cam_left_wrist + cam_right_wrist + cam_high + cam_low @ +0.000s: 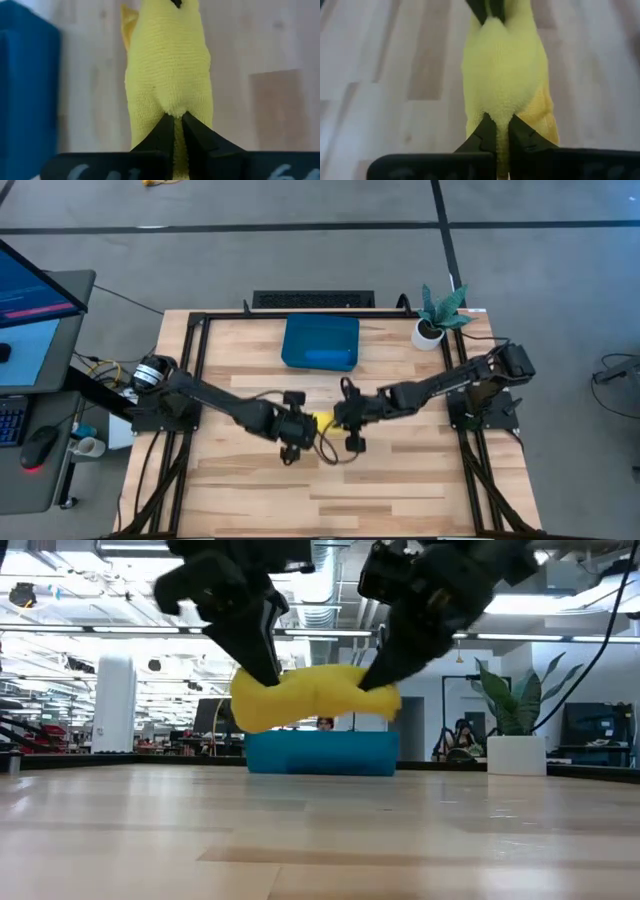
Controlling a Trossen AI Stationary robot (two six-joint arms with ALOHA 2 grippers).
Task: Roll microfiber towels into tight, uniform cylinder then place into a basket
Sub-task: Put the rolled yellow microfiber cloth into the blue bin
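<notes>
A yellow microfiber towel (pixel 315 695), rolled into a thick cylinder, hangs in the air between my two grippers, above the table's middle (pixel 323 421). My left gripper (pixel 268 675) is shut on its left end, and my right gripper (pixel 378 680) is shut on its right end. The dark teal basket (pixel 320 342) stands on the table toward the far edge, behind the roll. A lighter blue bundle (pixel 330 357) lies along the basket's near wall. My left gripper pinches the roll's left end (pixel 172 107) between its two fingers. The fingers slant down from the table's left side and point along the roll. The roll is lifted clear of the table and lies roughly level. My right gripper pinches the roll's right end (pixel 500 112) between its two fingers, slanting down from the table's right side and pointing along the roll. The cloth bulges just past the fingertips. That end hangs clear of the table, a little lower than the roll's middle.
A small white pot with a green plant (pixel 435 315) stands at the far right corner. Bare wood (pixel 330 490) lies under the roll and toward the near edge. Black frame rails (pixel 195 360) run along the table's sides.
</notes>
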